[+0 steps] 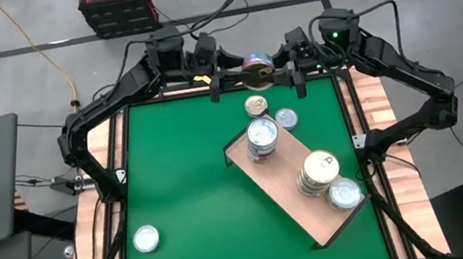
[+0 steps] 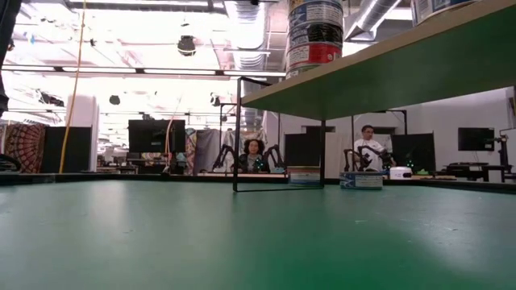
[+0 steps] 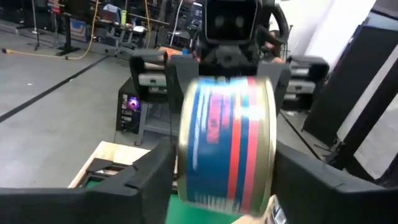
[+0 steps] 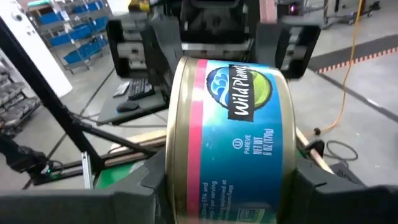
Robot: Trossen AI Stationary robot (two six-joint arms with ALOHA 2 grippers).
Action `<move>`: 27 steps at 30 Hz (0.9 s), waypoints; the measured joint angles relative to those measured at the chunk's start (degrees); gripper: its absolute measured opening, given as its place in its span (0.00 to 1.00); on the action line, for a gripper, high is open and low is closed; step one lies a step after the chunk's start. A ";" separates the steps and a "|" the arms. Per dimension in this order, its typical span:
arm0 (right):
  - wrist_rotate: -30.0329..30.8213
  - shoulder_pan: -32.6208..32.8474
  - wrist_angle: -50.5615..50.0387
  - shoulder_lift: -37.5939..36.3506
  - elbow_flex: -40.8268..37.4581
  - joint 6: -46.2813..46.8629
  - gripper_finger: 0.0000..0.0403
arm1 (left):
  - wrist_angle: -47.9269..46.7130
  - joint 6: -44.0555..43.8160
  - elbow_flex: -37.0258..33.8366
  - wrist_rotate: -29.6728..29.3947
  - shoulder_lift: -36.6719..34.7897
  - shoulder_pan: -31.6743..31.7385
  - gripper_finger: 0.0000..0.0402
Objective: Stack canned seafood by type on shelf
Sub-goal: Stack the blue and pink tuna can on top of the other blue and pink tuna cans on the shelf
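Both arms meet at the far edge of the surface, passing one blue can [image 1: 257,62] between them: the left gripper [image 1: 226,77] and right gripper [image 1: 287,72] each have jaws around it, and next one must let go.

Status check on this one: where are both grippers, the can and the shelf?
Left gripper and right gripper meet at the table's far edge, both around one blue-label can. Shelf holds two stacks and one single can. Nothing in the way.
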 joint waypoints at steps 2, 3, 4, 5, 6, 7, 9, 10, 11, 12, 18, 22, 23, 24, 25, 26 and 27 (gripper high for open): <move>-0.06 0.00 -0.80 -0.02 -0.01 0.13 0.54 | 0.51 -1.06 0.00 0.00 -0.08 0.04 0.68; -0.32 -0.08 -1.40 -0.23 -0.03 0.70 0.54 | 0.76 -1.65 0.00 0.24 -0.22 0.16 0.71; -1.07 -0.37 -1.90 -0.50 -0.05 1.18 0.55 | 0.64 -2.05 0.00 0.45 -0.62 0.40 0.75; -2.32 -0.66 -2.23 -0.95 -0.05 1.72 0.54 | 0.40 -2.13 0.00 0.56 -1.01 0.48 0.78; -3.70 -0.88 -2.74 -1.44 -0.05 2.45 0.53 | 0.53 -2.13 0.00 0.66 -1.49 0.45 0.80; -5.16 -1.17 -3.43 -1.99 -0.05 3.35 0.53 | 0.43 -2.13 0.00 0.59 -2.24 0.30 0.82; -9.95 -1.57 -5.37 -3.22 -0.05 5.80 0.52 | -0.45 -2.01 0.00 -0.19 -3.70 -0.47 0.83; -12.59 -1.66 -6.56 -3.78 -0.03 7.13 0.52 | -1.13 -1.50 0.06 -1.40 -4.30 -1.24 0.84; -15.40 -1.70 -8.12 -4.32 -0.03 8.66 0.52 | -1.99 -0.66 0.09 -2.87 -4.88 -2.19 0.84; -18.08 -1.66 -9.94 -4.80 -0.03 10.10 0.52 | -3.02 0.56 0.09 -4.53 -5.34 -3.26 0.84; -27.85 1.17 -23.98 -6.67 0.01 13.14 0.57 | -4.86 5.28 -0.68 -15.94 -5.61 -12.06 0.84; -33.49 4.93 -31.82 -6.80 0.01 13.32 0.54 | -3.52 5.66 -3.94 -19.95 -5.04 -18.70 0.84; -34.44 5.95 -33.43 -6.80 0.01 13.84 0.53 | -3.44 5.60 -4.77 -21.12 -4.91 -20.43 0.84; -34.98 7.06 -34.78 -6.78 0.01 14.58 0.53 | -3.12 5.26 -5.79 -22.54 -4.91 -22.06 0.83; -35.39 8.17 -35.61 -6.68 0.01 15.39 0.53 | -2.47 4.79 -6.98 -23.92 -4.97 -23.94 0.83; -35.54 9.39 -35.92 -6.64 0.01 16.37 0.53 | -1.98 4.44 -7.90 -25.36 -5.07 -25.63 0.82; -35.55 10.63 -36.31 -6.49 0.03 17.23 0.53 | -1.98 4.26 -8.65 -26.92 -5.22 -27.31 0.81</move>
